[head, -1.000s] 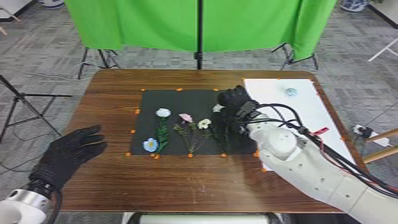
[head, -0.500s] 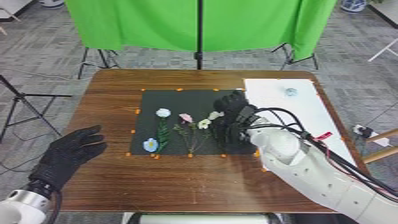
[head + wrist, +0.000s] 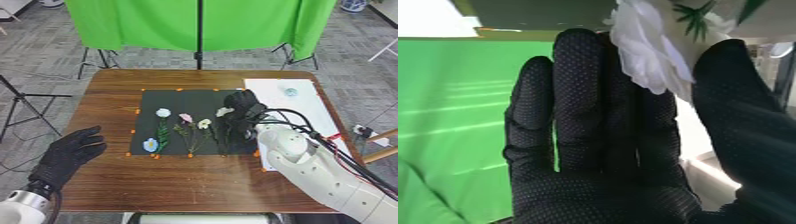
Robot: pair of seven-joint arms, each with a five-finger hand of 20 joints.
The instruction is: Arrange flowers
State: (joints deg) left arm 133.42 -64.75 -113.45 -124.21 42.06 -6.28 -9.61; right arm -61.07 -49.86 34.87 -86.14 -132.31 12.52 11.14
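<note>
Sitting between spread thumb and straight fingers of the right hand (image 3: 242, 106) is a white flower (image 3: 648, 47).

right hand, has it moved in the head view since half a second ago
Yes: the right hand has shifted right, judged against the white sheet.

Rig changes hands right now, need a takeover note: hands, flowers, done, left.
Left hand: open, left of the dark mat.
Right hand: open, over the mat's right side, white flower between thumb and fingers; grip unclear.
Done: blue, pale round, pink and cream flowers lie on the mat, left of it.
Left: probably settle the white flower, then check spacing.
</note>
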